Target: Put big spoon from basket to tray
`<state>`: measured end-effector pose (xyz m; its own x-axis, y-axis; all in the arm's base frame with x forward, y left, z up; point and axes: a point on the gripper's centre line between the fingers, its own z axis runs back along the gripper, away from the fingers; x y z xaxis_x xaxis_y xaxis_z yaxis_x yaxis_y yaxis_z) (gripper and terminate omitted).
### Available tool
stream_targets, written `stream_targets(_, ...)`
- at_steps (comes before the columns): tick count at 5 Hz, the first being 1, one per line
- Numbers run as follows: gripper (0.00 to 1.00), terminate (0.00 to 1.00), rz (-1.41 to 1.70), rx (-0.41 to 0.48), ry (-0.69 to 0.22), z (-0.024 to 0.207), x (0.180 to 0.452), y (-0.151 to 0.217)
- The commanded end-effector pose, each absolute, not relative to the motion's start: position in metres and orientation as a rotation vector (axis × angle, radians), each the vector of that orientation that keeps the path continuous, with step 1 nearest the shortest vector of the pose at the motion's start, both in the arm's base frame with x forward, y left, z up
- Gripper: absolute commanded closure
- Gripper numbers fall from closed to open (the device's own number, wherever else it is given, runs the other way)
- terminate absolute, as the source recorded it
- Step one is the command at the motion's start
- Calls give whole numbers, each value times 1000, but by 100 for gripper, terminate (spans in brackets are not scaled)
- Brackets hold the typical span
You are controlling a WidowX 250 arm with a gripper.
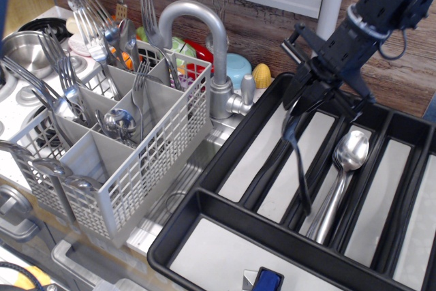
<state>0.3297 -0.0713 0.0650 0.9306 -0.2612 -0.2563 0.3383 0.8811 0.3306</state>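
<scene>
My gripper [310, 100] comes in from the upper right and is shut on the bowl end of the big spoon [298, 161]. The spoon hangs handle-down, with its tip low over a middle long compartment of the black tray [204, 199]. Two other spoons [344, 165] lie in the compartment just to the right. The light grey basket [129, 168] stands at the left, apart from the gripper, and holds several forks and smaller spoons.
A grey faucet [208, 32] arches between the basket and the tray. A steel pot [24, 46] sits at the far left. Coloured dishes [235, 69] stand behind the faucet. A blue object [269, 281] lies in the tray's crosswise compartment.
</scene>
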Motion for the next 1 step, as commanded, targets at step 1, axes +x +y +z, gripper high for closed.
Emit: stream_targets(1,100,100,-311,411,154,80,334,-77)
